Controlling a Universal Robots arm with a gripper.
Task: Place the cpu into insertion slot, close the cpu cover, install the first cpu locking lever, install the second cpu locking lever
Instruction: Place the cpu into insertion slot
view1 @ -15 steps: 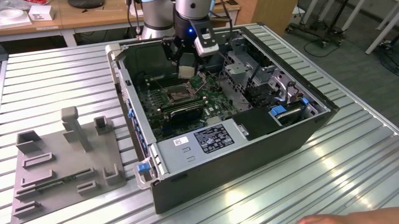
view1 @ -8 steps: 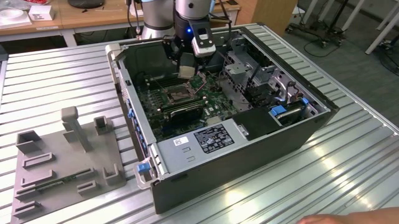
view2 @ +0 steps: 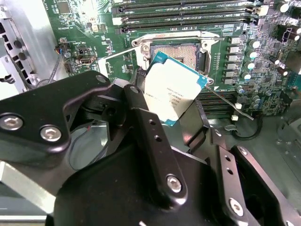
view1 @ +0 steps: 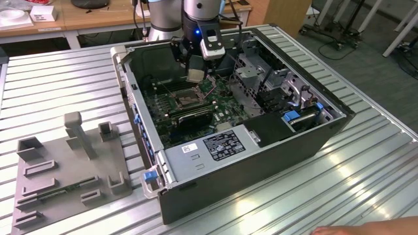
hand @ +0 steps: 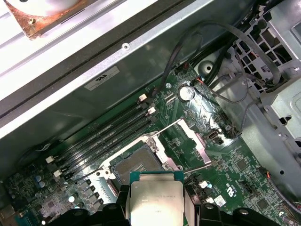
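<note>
My gripper [view1: 196, 74] hangs inside the open computer case [view1: 248, 161], shut on the cpu [view1: 195, 76], a small square chip with a silvery top. In the second wrist view the cpu [view2: 171, 89] [hand: 156, 202] sits tilted between the black fingers [view2: 141, 117], a little above and beside the insertion slot [view2: 181, 52] [hand: 136, 162]. The slot [view1: 189, 100] is bare, its dark pin field showing. The cpu cover [hand: 188, 139] is swung up and open beside the slot. A thin locking lever [view2: 225, 100] stands loose along the slot's edge.
Memory slots [view2: 188, 12] run beside the socket, and a black heatsink block [view1: 196, 117] lies just past it. A metal drive cage [view1: 261, 78] and cables crowd the exterior view's right. A grey fixture tray [view1: 65, 166] rests on the ribbed table. A person's hand [view1: 365, 229] shows at the front edge.
</note>
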